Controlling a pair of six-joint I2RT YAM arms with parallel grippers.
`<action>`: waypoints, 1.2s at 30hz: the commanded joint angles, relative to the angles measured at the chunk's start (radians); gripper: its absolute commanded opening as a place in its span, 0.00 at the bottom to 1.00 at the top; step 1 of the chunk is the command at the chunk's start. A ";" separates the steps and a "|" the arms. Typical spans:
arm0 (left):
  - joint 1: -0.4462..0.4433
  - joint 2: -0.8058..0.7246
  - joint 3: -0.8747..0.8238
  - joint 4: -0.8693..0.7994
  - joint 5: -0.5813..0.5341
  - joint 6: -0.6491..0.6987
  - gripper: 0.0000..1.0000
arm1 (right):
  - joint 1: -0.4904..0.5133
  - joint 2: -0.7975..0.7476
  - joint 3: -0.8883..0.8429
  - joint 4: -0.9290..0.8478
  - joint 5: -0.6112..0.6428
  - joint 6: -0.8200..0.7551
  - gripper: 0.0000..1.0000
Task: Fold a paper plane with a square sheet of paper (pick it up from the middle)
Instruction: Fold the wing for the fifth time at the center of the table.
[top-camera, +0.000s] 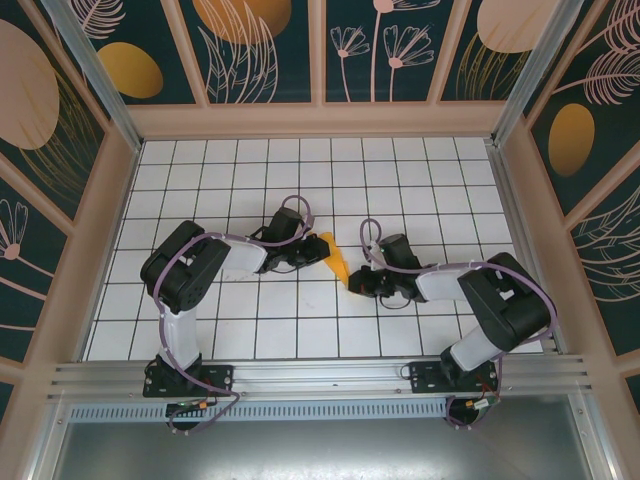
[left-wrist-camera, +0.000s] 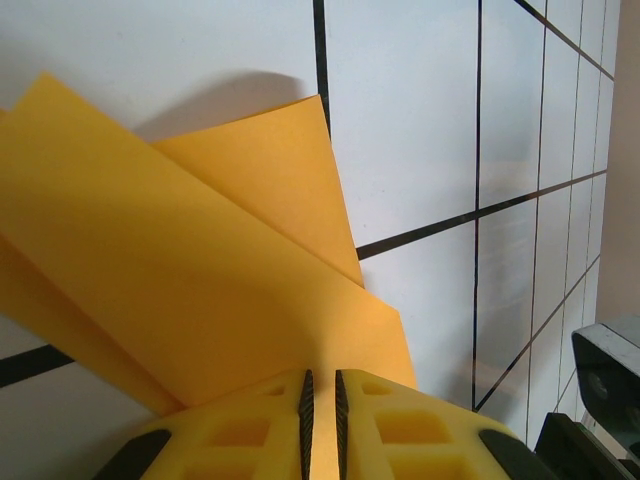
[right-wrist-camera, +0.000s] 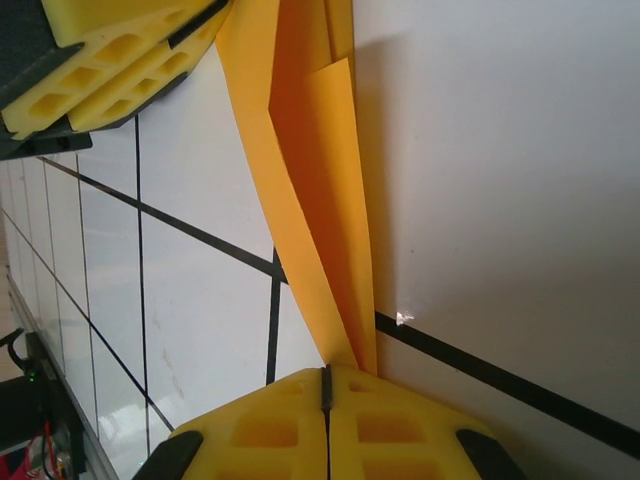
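**Q:** What does the overhead view show?

**A:** A white tiled tabletop (top-camera: 420, 180) boxed in by patterned walls (top-camera: 260, 50). Two black arms reach in from six o'clock, the left arm (top-camera: 185, 275) and the right arm (top-camera: 495, 300). They meet near the tabletop's centre with an orange-yellow sheet of paper (top-camera: 337, 262) between them.

**Q:** What shape is the sheet in?

**A:** It is partly folded. The wrist views show overlapping flaps (left-wrist-camera: 270, 180) fanning out from a narrow end. It casts a shadow (left-wrist-camera: 220, 100) on the tiles, so part of it seems to be raised. I cannot tell how high.

**Q:** And the pincers?

**A:** The left pincer (left-wrist-camera: 320, 385), at nine o'clock of the sheet, is slightly open over the sheet's broad end. Its yellow foam pads (left-wrist-camera: 250, 430) stand almost together with the paper beneath them. The right pincer (right-wrist-camera: 325, 380), at five o'clock, is clamped tight on the narrow end.

**Q:** How should this step be done well?

**A:** My judgement is that the paper is held at the narrow end to set a fold.
- The right grip needs to be firm.
- The arms should travel together.
- Neither should pull away hard, because thin paper tears or slips out.
- The flaps want lining up along the centre crease before the sheet is lowered and pressed flat. A skewed layer would give a lopsided result.
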 joint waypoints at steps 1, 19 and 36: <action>-0.008 0.129 -0.029 -0.131 -0.121 0.038 0.18 | 0.005 0.048 -0.067 -0.141 -0.017 0.029 0.08; 0.004 0.134 -0.027 -0.136 -0.124 0.041 0.18 | -0.034 -0.059 -0.090 -0.285 -0.007 -0.009 0.09; 0.045 0.114 0.007 -0.153 -0.151 0.074 0.19 | -0.046 -0.014 -0.074 -0.304 -0.008 -0.055 0.08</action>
